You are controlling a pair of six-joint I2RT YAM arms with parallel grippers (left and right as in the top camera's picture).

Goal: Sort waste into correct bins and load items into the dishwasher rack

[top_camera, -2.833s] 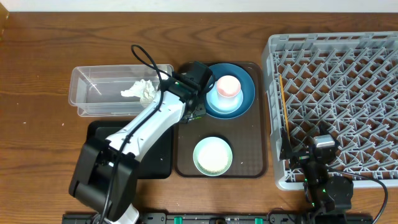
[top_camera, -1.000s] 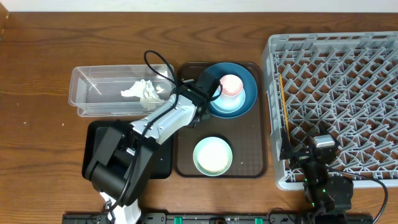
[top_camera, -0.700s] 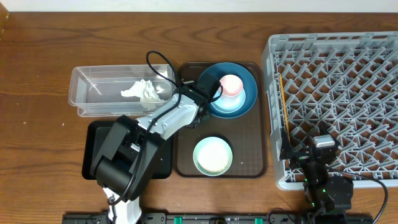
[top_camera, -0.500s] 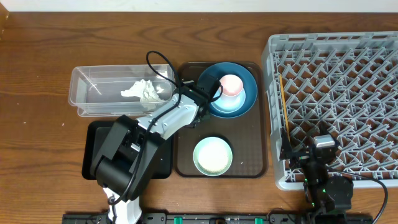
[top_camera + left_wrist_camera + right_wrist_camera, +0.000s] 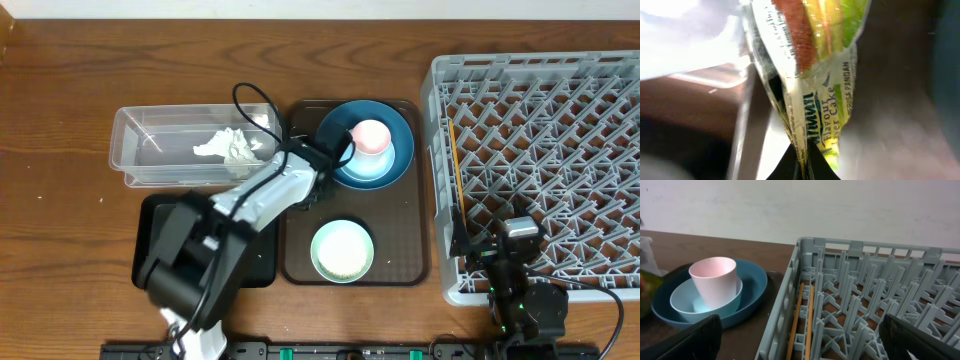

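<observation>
My left gripper [image 5: 802, 167] is shut on the yellow-green snack wrapper [image 5: 815, 75], pinching its lower edge; seen from overhead, the left gripper [image 5: 318, 178] hangs over the brown tray beside the dark-blue plate [image 5: 398, 172] and hides the wrapper. A light-blue bowl [image 5: 352, 170] holding a pink cup [image 5: 370, 137] sits on that plate. The mint-green bowl [image 5: 342, 250] stands at the tray's front. A crumpled tissue [image 5: 230, 147] lies in the clear tub [image 5: 140, 150]. My right gripper [image 5: 805, 345] stands open over the grey rack's [image 5: 540, 150] front-left corner.
The black tray [image 5: 160, 235] lies in front of the clear tub, under my left arm. The brown serving tray [image 5: 405, 265] sits between the bins and the rack. Two orange chopsticks [image 5: 453, 170] lie along the rack's left side.
The left gripper's jaws have closed onto the snack wrapper. The left arm moved down compared with the earliest frame. The right arm has not moved.
</observation>
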